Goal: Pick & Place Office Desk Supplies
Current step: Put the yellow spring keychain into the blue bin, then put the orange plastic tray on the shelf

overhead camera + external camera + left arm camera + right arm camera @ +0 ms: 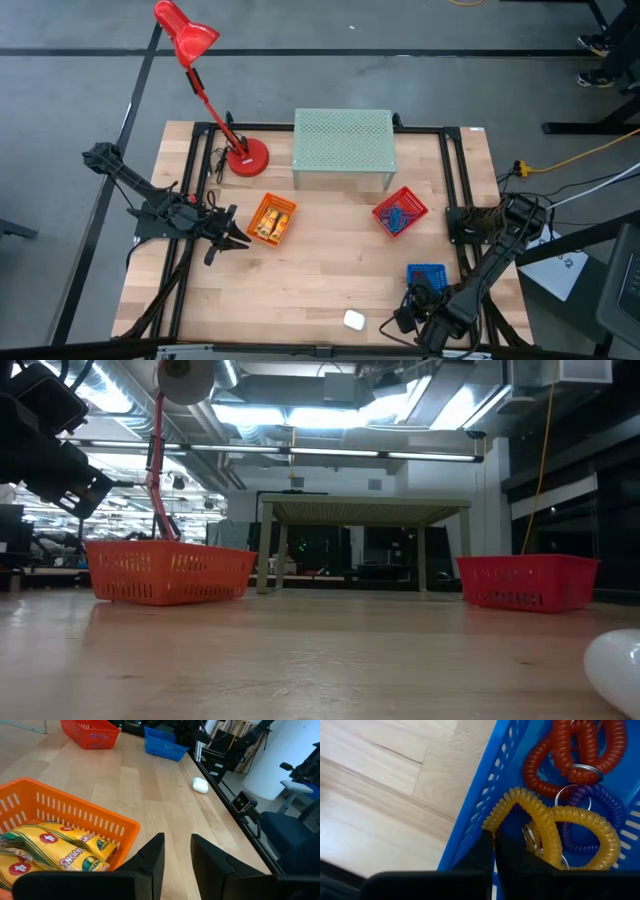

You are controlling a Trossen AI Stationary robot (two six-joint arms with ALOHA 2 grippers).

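Two grippers | right gripper (pixel 495 851) pinched on yellow coil loop (pixel 555 827) in blue basket (pixel 426 276), lower right in high view | I fear it snags red loop (pixel 570 750), tips basket | left gripper (pixel 176 851) narrowly parted, empty, beside orange basket (pixel 272 219), mid-left

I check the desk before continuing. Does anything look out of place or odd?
A small white object lies loose on the table's front edge, outside every basket. A yellow coil lies inside the blue basket at the right gripper.
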